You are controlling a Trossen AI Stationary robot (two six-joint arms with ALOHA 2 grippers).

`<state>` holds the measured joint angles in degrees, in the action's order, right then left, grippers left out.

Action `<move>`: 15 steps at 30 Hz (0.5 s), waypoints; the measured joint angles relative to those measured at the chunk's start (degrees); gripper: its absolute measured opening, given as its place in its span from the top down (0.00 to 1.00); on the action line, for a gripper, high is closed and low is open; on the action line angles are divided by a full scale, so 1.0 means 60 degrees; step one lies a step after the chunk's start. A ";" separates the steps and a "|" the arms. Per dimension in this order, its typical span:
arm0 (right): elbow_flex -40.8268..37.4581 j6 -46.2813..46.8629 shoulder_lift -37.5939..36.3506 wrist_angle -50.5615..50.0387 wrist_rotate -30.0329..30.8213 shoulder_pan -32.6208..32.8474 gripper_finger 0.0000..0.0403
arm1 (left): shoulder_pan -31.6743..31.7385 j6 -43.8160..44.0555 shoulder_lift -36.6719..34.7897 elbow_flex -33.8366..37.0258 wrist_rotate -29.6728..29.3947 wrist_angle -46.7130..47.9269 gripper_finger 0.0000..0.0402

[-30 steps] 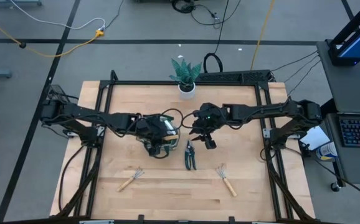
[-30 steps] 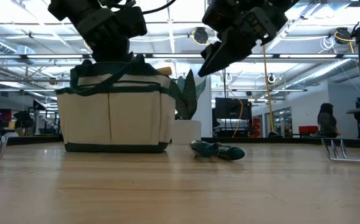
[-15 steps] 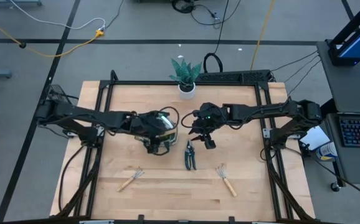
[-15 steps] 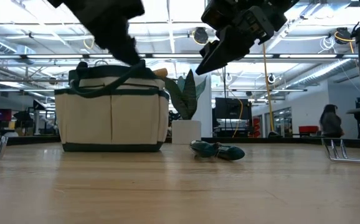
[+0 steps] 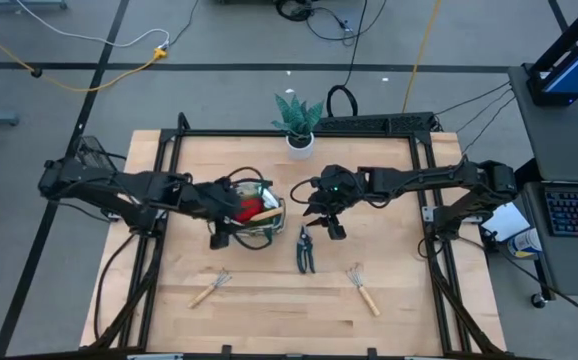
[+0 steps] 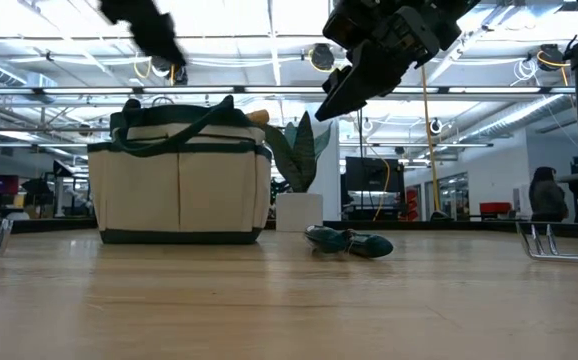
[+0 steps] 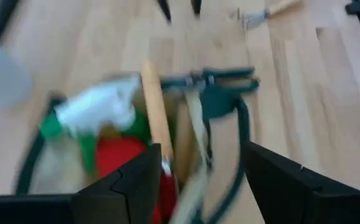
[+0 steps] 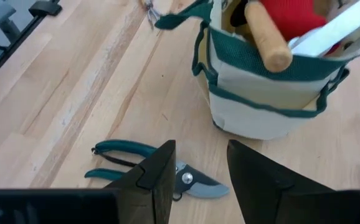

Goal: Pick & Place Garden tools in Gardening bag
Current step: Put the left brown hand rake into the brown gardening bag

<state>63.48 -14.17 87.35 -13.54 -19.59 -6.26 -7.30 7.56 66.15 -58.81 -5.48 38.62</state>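
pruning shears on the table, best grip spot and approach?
Take the pruning shears from straight above, at the pivot where the green handles meet the blades. They lie flat on bare wood, clear of the bag, and the right hand hovers nearby with jaws apart.

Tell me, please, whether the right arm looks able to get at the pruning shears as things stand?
Probably yes. The right gripper hovers open just above the pruning shears, which lie flat on bare table beside the gardening bag, with nothing between them.

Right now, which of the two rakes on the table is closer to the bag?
The left rake, lying in front of the bag on the left arm's side. The other rake lies farther off, beyond the shears.
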 joint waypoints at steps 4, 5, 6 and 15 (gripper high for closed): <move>0.0001 -0.0007 0.0000 0.0052 0.0000 0.0000 0.67 | -0.0513 0.1389 -0.0070 -0.0003 0.0168 0.1008 0.43; 0.0001 0.0000 0.0000 0.0054 0.0000 0.0000 0.67 | -0.0661 0.1722 -0.0055 0.0004 0.0175 0.1259 0.43; 0.0001 -0.0002 0.0000 0.0053 0.0000 0.0000 0.67 | -0.0819 0.2050 -0.0037 -0.0008 0.0195 0.1355 0.43; 0.0001 -0.0007 0.0000 0.0076 0.0000 0.0000 0.67 | -0.2297 0.5454 0.0138 0.0497 0.0544 0.2471 0.43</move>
<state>63.48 -14.22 87.35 -13.08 -19.59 -6.26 -21.08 40.28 66.98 -55.82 -2.21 53.45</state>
